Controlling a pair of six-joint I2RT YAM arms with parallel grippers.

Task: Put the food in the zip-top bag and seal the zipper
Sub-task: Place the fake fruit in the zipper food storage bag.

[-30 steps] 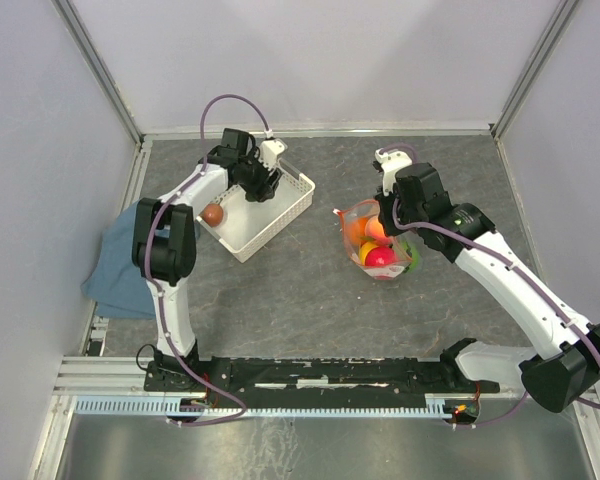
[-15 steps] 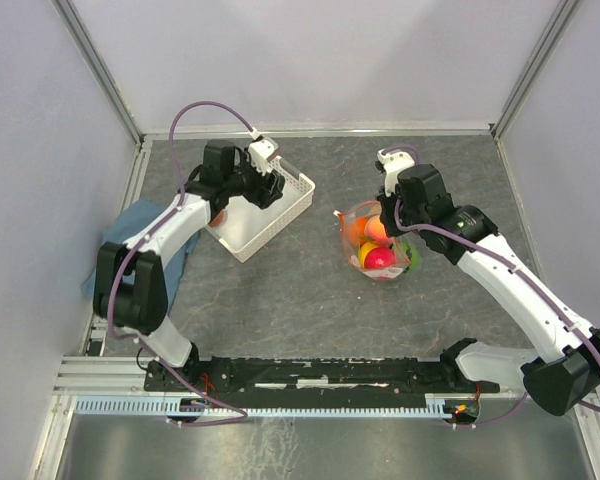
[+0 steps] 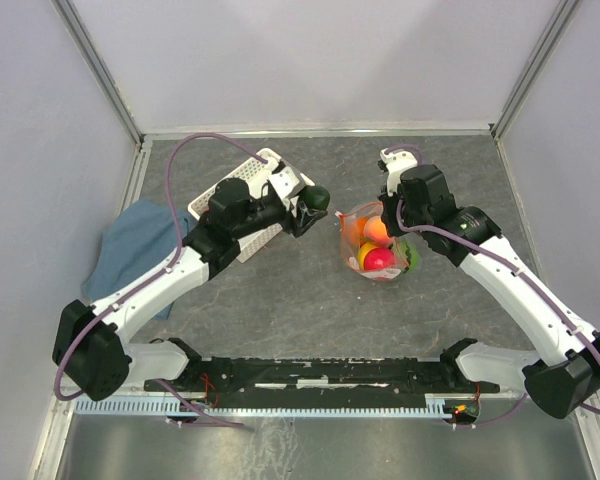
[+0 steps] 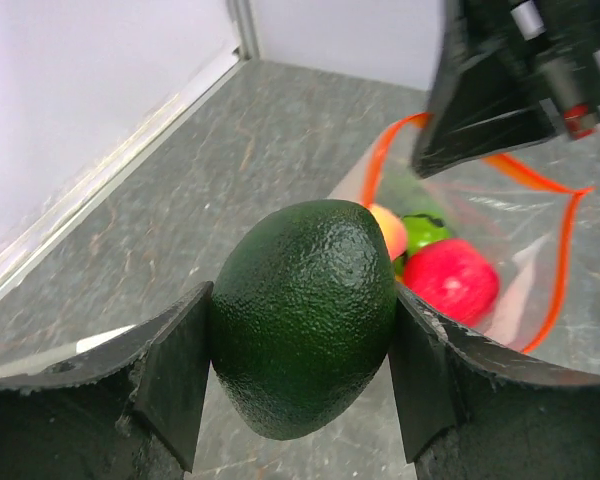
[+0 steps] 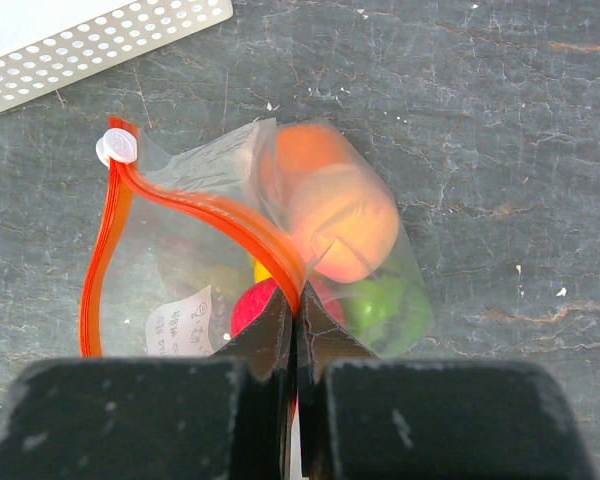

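Note:
My left gripper (image 3: 313, 203) is shut on a dark green avocado (image 3: 317, 196), held in the air just left of the zip-top bag (image 3: 378, 247). In the left wrist view the avocado (image 4: 305, 315) fills the space between both fingers (image 4: 175, 375), and the bag's open mouth (image 4: 480, 215) lies beyond it. My right gripper (image 5: 298, 318) is shut on the red-orange zipper (image 5: 215, 220) and holds that edge up. The white slider (image 5: 117, 147) sits at the strip's far end. Inside the bag are a peach (image 5: 342, 222), an orange (image 5: 302, 150), a green fruit (image 5: 382, 305) and a red apple (image 4: 450, 280).
The white lattice basket (image 3: 242, 172) stands at the back left, partly under my left arm; one corner of the basket (image 5: 100, 40) shows in the right wrist view. A blue cloth (image 3: 130, 250) lies by the left wall. Metal frame rails edge the table.
My left arm has swung from the basket rightward to the bag's mouth, carrying the avocado. The right gripper has kept its hold on the zipper edge without moving.

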